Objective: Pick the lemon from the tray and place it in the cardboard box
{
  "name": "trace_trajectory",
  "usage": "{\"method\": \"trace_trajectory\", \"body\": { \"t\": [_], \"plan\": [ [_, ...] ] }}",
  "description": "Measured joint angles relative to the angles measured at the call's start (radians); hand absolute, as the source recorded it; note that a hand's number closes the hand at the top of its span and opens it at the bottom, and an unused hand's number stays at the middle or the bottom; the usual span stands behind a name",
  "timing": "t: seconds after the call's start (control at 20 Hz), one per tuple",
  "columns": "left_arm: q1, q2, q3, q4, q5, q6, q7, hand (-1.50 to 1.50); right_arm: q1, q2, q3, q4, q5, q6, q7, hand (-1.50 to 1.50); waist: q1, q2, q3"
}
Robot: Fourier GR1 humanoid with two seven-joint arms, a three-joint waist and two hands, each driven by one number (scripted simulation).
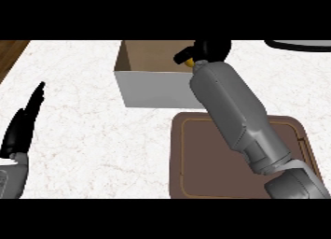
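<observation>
Head view: rt robot hand grips yellow lemon over cardboard box.

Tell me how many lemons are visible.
1. The lemon sits in the right hand, above the box; the hand hides most of it. The tray shows none, but the forearm covers part of it.

You have one open cardboard box with pale outer walls, one flat brown rectangular tray, one small yellow lemon, mostly hidden, and one dark round-edged thing cut off at the top right corner. Two black hands show: the left hand and the right hand.
</observation>
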Motion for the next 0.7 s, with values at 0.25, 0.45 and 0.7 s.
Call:
{"method": "trace_trajectory", "body": {
  "t": [0.25,0.45,0.7],
  "plan": [
    [-0.017,-0.002,-0.002,0.002,-0.009,0.006,0.012,0.00,-0.028,0.000,-0.002,0.084,-0.059,-0.118,-0.098,-1.50,0.002,0.000,0.000],
    [-0.009,0.003,0.004,-0.001,-0.011,0.008,0.009,0.00,-0.052,0.000,-0.010,0.111,-0.067,-0.224,-0.171,-1.50,-0.006,-0.002,0.000],
    [-0.002,0.010,0.021,0.018,-0.004,0.005,-0.003,0.00,-0.048,-0.001,-0.034,0.089,-0.092,-0.368,-0.249,-1.50,-0.027,-0.008,0.000]
  ]
}}
